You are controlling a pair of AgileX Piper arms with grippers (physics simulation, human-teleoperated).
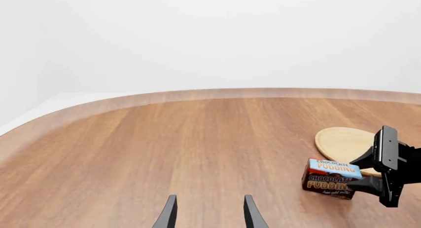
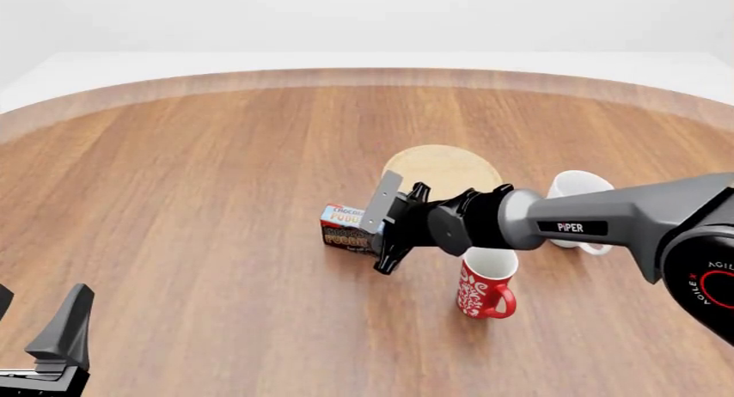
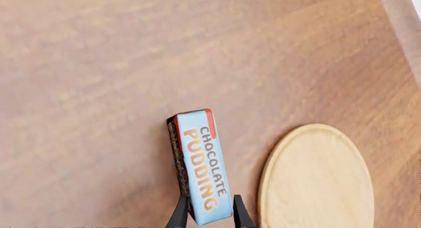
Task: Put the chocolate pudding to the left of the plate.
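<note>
The chocolate pudding is a small brown carton with a light blue top band. It is low over the wood just left of the plate, a light-wood disc. I cannot tell whether it touches the table. My right gripper reaches in from the right and is shut on the carton's near end, one finger on each side. In the left wrist view the carton shows beside the plate. My left gripper is open and holds nothing, low at the front left.
A red mug stands under the right forearm, just in front of the plate. A white mug stands to the plate's right. The round wooden table curves away at the back edge.
</note>
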